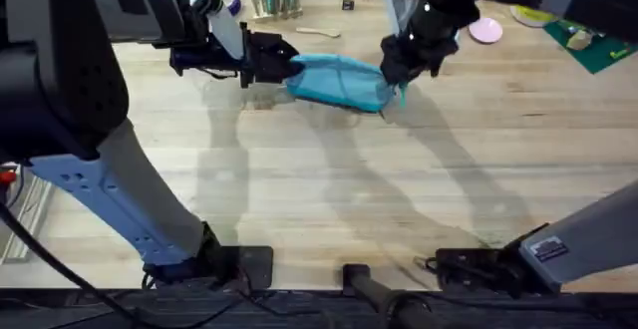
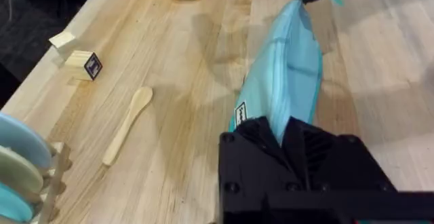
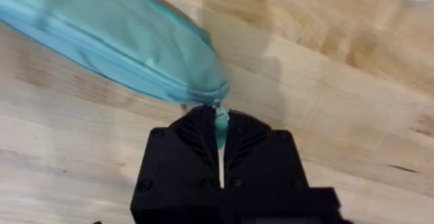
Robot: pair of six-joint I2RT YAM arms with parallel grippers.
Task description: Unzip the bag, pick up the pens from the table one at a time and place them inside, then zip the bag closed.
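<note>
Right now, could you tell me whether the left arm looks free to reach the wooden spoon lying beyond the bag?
Probably not yet: the left claw is clamped on one end of the bag. The wooden spoon lies in the open, unobstructed, once it lets go.

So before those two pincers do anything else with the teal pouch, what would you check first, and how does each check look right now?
1. Left pincer clamped on one end of the teal pouch: ok.
2. Right pincer shut on the teal zipper tab at the other end: ok.
3. Pouch stretched between the two: ok.
4. Pens inside the pouch: cannot tell.
5. Zipper fully closed along its length: cannot tell.
6. Wooden spoon lying apart from the pouch: ok.
</note>
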